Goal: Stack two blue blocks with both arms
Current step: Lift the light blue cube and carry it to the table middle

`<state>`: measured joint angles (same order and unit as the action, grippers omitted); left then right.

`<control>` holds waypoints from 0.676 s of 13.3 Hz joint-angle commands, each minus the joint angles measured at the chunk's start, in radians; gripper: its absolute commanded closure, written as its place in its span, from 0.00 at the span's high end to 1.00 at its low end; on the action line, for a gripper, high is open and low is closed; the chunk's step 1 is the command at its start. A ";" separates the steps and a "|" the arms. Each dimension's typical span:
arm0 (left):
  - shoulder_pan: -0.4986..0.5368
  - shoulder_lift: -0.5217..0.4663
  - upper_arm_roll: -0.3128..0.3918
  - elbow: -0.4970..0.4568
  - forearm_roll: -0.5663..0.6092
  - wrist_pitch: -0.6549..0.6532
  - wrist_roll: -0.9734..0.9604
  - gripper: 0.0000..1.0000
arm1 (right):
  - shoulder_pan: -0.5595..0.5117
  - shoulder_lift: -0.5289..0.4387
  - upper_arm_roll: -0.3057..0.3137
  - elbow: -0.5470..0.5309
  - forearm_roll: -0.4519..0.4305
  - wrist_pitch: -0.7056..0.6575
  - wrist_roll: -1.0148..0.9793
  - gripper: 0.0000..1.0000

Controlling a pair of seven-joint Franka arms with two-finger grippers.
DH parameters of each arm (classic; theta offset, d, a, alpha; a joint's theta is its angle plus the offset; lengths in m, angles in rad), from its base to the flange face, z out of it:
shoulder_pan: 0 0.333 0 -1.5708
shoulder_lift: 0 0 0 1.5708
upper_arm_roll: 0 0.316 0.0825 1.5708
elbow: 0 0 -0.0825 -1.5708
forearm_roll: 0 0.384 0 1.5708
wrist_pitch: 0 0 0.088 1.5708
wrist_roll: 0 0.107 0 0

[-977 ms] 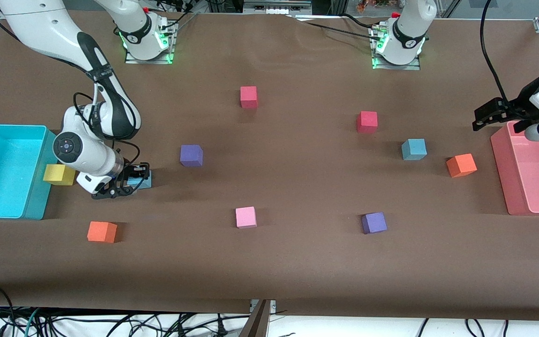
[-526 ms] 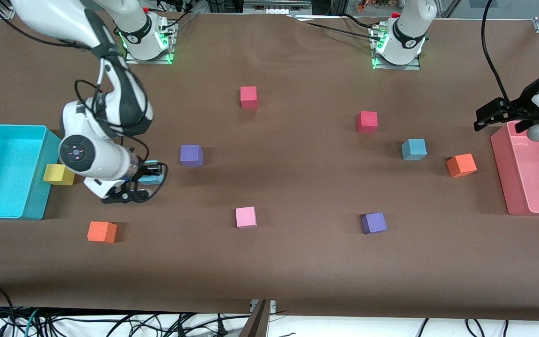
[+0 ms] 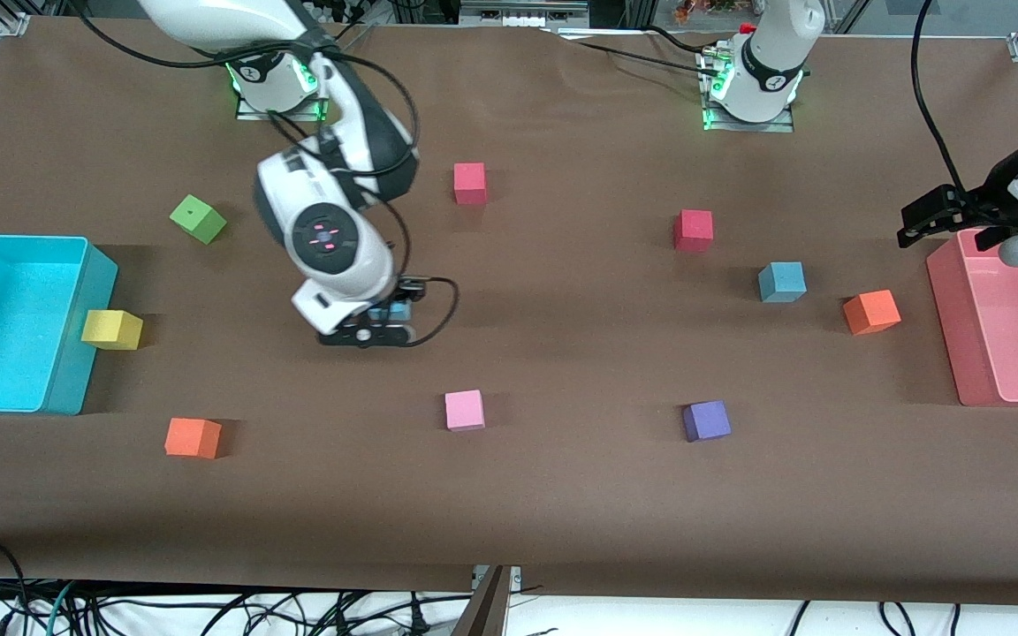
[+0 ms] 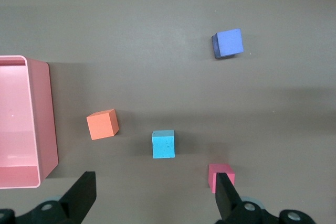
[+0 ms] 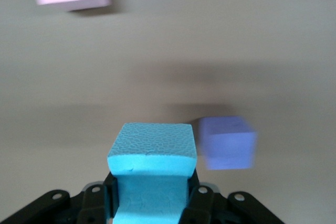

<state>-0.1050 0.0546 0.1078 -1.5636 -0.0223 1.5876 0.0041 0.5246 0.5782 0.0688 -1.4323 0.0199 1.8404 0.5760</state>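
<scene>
Carrying step now: keep right gripper (image 3: 383, 320) clamped on held blue block (image 5: 152, 148), high enough to pass above other cubes, travel toward left arm's end, centre squarely over resting blue block (image 3: 781, 281), lower flat, then release. Both cyan, matte, pebbled foam, crisp edges. Resting blue block lies beside orange cube (image 3: 870, 311), nearer the front camera than red cube (image 3: 693, 229). Left gripper (image 4: 155, 195) waits over pink bin (image 3: 942, 291) near it, jaws apart, empty.

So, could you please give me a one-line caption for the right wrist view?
Right hand shut on a blue block, carried above the table over a purple cube.
</scene>
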 commanded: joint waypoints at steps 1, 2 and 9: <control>0.007 0.014 0.000 0.031 -0.005 -0.012 0.008 1.00 | 0.095 0.130 -0.009 0.153 0.021 -0.018 0.120 0.00; 0.008 0.013 0.001 0.031 -0.005 -0.015 0.025 1.00 | 0.147 0.168 -0.012 0.191 0.018 -0.012 0.160 0.00; 0.028 0.019 0.000 0.036 -0.013 -0.014 0.047 1.00 | 0.250 0.287 -0.012 0.227 0.020 0.166 0.220 0.00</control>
<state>-0.0883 0.0604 0.1105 -1.5633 -0.0223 1.5876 0.0246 0.7540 0.8399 0.0673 -1.2484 0.0296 1.9942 0.7849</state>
